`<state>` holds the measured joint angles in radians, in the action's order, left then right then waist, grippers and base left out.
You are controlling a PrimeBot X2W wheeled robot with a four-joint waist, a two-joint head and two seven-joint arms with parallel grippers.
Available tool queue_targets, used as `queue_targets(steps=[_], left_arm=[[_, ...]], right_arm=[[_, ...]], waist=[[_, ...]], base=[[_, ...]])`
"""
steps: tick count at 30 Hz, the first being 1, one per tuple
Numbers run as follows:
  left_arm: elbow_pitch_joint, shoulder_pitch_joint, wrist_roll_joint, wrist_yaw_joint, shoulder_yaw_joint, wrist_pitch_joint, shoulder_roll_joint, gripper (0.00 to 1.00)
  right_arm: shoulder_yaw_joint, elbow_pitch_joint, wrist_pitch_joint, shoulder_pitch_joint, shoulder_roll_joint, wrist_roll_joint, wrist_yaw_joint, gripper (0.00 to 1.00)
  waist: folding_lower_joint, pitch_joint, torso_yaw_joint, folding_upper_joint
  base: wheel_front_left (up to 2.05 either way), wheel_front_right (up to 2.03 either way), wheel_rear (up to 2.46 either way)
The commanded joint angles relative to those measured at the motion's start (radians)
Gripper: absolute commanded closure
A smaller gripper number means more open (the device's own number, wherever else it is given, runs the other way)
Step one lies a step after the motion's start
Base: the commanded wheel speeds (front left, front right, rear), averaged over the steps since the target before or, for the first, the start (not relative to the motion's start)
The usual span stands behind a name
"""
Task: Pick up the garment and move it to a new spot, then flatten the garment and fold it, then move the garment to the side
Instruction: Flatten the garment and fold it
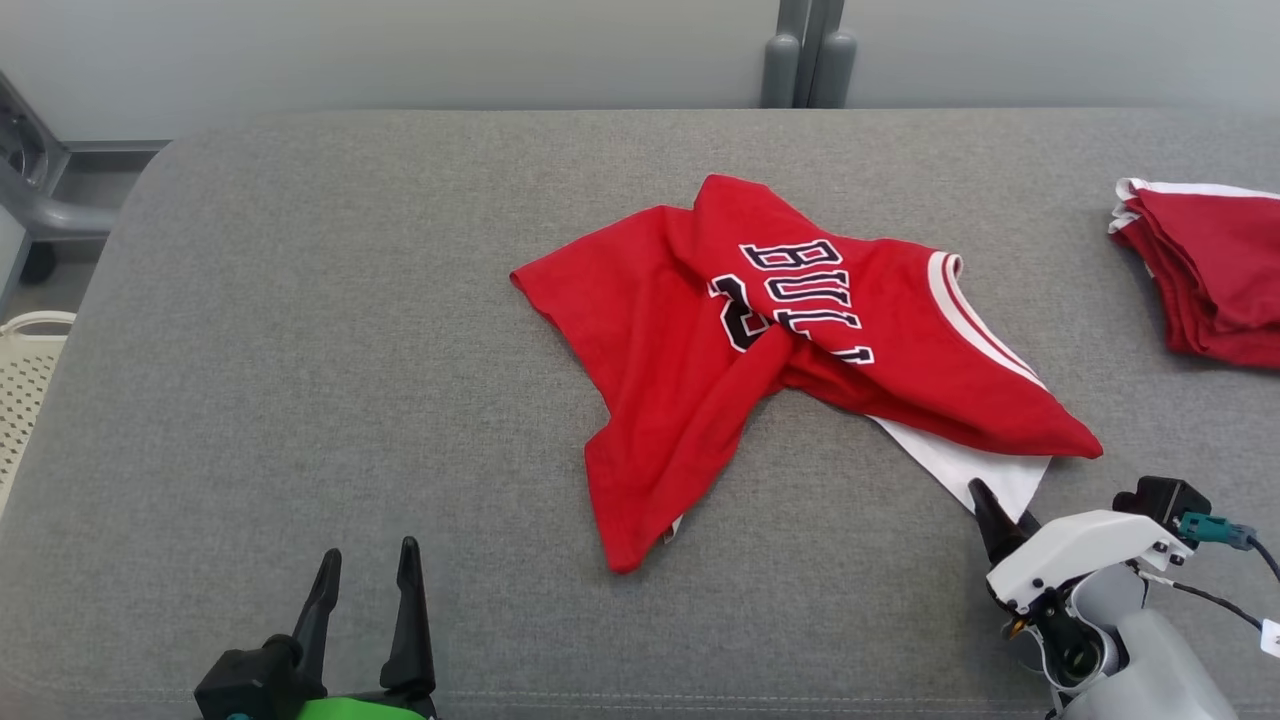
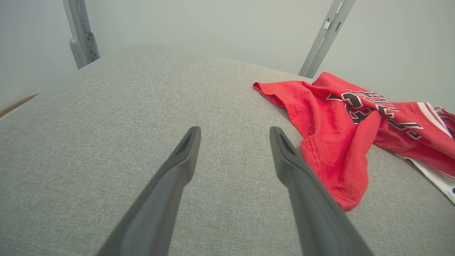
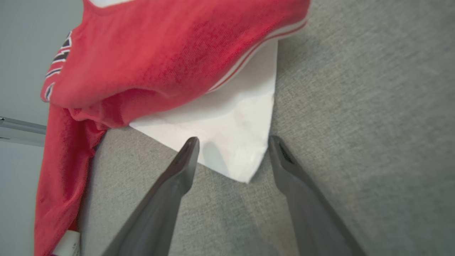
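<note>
Jersey, red w/ white trim, lies crumpled mid grey fabric surface, black lettering up, a white corner poking out toward robot's right. Right claw is wide open, empty, tips astride that white corner; can't tell if touching. Left claw is also open, empty, at near left, well apart from the cloth. Folded red pile sits at far right.
</note>
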<state>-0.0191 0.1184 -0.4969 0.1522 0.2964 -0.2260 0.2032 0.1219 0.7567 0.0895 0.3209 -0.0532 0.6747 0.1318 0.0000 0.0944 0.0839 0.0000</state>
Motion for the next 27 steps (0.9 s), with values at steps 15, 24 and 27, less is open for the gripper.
queue_targets(steps=[15,24,27], left_arm=[[-0.018,-0.02,-0.007,-0.011,0.016,-0.012,-0.009,0.0],[-0.031,-0.029,-0.006,-0.028,0.05,0.0,-0.015,0.0],[-0.033,-0.032,-0.015,-0.039,0.063,0.009,-0.02,0.0]], right_arm=[[-0.001,0.107,-0.076,0.071,-0.012,0.013,-0.002,1.0],[-0.008,-0.111,-0.041,-0.038,-0.117,0.079,-0.002,1.0],[0.015,-0.163,-0.023,-0.064,-0.139,0.083,-0.002,1.0]], waist=[[0.0,0.01,0.023,0.0],[0.0,0.005,-0.039,0.0],[0.0,0.008,-0.06,0.0]], base=[[0.0,0.0,0.0],[0.0,0.0,0.0],[0.0,0.0,0.0]])
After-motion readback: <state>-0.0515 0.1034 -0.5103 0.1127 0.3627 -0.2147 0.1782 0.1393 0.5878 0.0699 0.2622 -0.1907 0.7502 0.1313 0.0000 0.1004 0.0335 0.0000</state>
